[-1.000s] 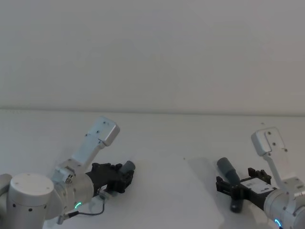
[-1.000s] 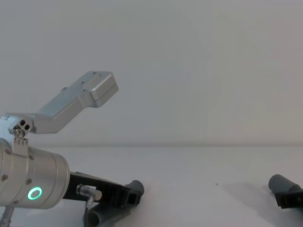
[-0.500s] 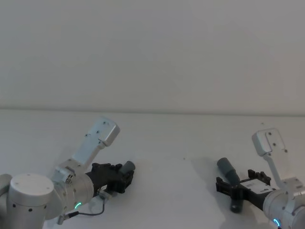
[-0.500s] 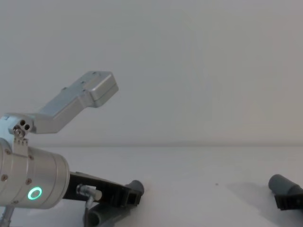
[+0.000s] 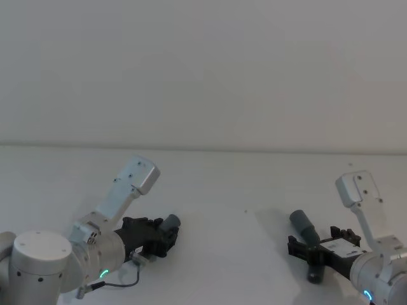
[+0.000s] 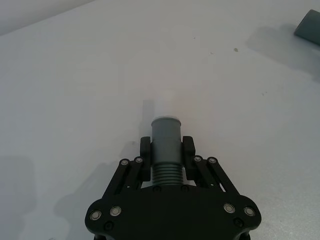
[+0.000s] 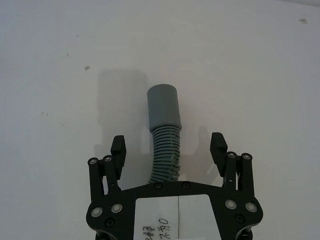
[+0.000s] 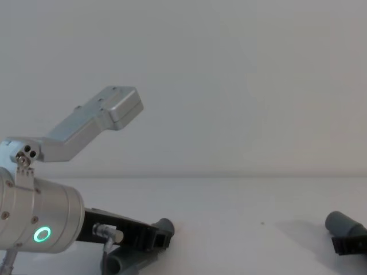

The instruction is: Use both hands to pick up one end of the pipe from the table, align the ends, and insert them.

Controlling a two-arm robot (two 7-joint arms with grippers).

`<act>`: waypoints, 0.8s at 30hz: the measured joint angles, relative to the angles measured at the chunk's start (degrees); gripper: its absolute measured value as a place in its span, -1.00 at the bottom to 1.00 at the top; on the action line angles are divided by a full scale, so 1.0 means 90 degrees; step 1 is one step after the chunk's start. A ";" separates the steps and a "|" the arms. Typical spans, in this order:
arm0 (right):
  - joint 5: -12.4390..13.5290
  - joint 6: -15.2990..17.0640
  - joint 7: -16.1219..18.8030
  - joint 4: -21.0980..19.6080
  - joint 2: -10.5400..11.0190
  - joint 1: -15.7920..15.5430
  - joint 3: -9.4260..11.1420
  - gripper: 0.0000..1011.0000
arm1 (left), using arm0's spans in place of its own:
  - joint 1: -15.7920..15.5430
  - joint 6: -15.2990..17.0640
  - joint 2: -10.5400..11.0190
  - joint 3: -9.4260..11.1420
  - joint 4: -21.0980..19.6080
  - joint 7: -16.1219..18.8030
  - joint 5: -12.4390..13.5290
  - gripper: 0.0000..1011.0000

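Clamping the pipe [image 6: 166, 172] where its ribs meet the smooth cuff, the left pincer [image 6: 166, 156] is clenched, both black fingers [image 6: 145, 154] pressed against the hose from either side. The grey cuff [image 6: 165, 131] juts out past the fingertips over the worktop [image 6: 75, 75], its open end pointing away from the wrist. In the head view this pincer [image 5: 160, 232] sits low at the robot's left, close above the white surface, with the cuff [image 5: 170, 222] poking toward the centre. The chest view shows it ahead of the silver wrist [image 8: 34, 226] and its green ring light [image 8: 41, 234].

At the robot's right, the right pincer [image 7: 168, 146] is spread wide and grasps nothing. Its fingers [image 7: 118, 148] stand well clear on both sides of the ribbed hose [image 7: 165, 150], which runs up between them without touching either. The plain cuff [image 7: 163, 107] lies beyond the fingertips, throwing a shadow on the worktop beside it. From the head view that cuff [image 5: 301, 224] slants up and away from the open pincer [image 5: 306, 251]; whether it rests on the surface I cannot tell.
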 joint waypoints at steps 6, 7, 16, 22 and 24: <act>-0.0011 0.0009 0.0009 0.0015 -0.0014 0.0009 0.0005 0.81 | 0.0000 0.0000 0.0000 0.0000 0.0000 0.0000 0.0000 -0.30; -0.0012 0.0010 0.0010 0.0016 -0.0016 0.0009 0.0006 0.78 | 0.0000 0.0000 0.0000 0.0000 0.0000 0.0000 0.0000 -0.30; -0.0022 0.0017 0.0017 0.0025 -0.0026 0.0014 0.0014 0.28 | 0.0000 0.0000 0.0000 0.0000 0.0000 0.0000 0.0000 -0.30; -0.0026 0.0020 0.0020 0.0030 -0.0030 0.0017 0.0014 -0.12 | 0.0000 0.0000 0.0000 0.0000 0.0000 0.0000 0.0000 -0.30; -0.0027 0.0020 0.0020 0.0031 -0.0031 0.0019 0.0014 -0.27 | 0.0000 0.0000 0.0000 0.0000 0.0000 0.0000 0.0000 -0.30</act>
